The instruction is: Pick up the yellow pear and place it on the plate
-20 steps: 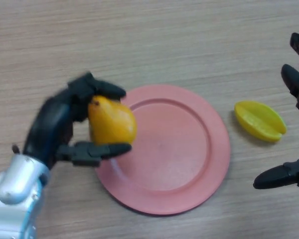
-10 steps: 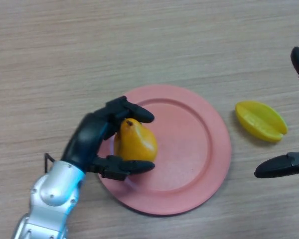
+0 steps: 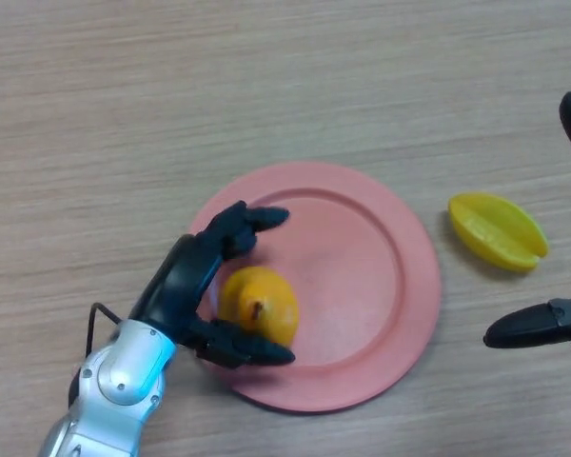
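Note:
The yellow pear (image 3: 257, 305) rests on the left part of the pink plate (image 3: 362, 276), its stem end turned up toward the camera. My left hand (image 3: 181, 286) reaches in from the lower left and brackets the pear. Its upper fingers (image 3: 247, 224) are spread over the plate's rim with a gap to the fruit, and its thumb (image 3: 252, 354) lies just below the pear. That hand looks open. My right hand (image 3: 538, 328) shows at the right edge, open, with nothing in it.
A yellow ridged fruit slice (image 3: 495, 231) lies on the wooden table (image 3: 171, 114) to the right of the plate, between the plate and my right hand.
My left hand carried the pear from the plate's left rim onto the plate and lowered it. The fingers have spread off the pear, which has tipped stem-up. The right hand barely moved.

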Controlling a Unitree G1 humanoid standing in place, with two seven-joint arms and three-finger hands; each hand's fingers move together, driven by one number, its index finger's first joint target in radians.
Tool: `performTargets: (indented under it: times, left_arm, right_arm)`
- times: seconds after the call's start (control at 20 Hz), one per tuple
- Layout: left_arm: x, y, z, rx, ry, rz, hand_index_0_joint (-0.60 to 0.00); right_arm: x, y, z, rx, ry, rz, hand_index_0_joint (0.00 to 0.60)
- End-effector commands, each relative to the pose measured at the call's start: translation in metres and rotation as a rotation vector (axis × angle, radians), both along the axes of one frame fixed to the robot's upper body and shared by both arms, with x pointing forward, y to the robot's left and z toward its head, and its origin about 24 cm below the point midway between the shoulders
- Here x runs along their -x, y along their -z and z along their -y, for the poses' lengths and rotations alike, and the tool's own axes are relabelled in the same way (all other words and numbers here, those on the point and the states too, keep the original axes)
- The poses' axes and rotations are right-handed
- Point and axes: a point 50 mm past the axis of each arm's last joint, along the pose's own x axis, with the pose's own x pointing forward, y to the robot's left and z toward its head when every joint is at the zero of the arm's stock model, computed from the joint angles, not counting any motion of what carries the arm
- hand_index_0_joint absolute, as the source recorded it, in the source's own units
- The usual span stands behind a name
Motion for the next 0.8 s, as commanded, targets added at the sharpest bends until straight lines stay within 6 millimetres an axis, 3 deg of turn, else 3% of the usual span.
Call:
performTargets:
  times: [0.05, 0.3, 0.5, 0.8]
  left_arm:
    - [-0.002, -0.036, -0.001, 0.044, 0.008, 0.199, 0.000]
    - [0.007, -0.062, -0.012, 0.020, -0.021, 0.213, 0.000]
    - [0.026, -0.099, -0.022, 0.136, -0.014, 0.324, 0.000]
    - [0.046, -0.147, -0.062, 0.373, -0.055, 0.514, 0.000]
  right_arm:
    - [0.012, -0.024, 0.003, -0.012, 0.010, 0.162, 0.000]
    - [0.011, -0.026, 0.003, 0.021, 0.010, 0.170, 0.000]
    - [0.007, -0.026, 0.003, 0.045, -0.001, 0.189, 0.000]
    - [0.003, -0.018, 0.011, 0.059, 0.016, 0.159, 0.000]
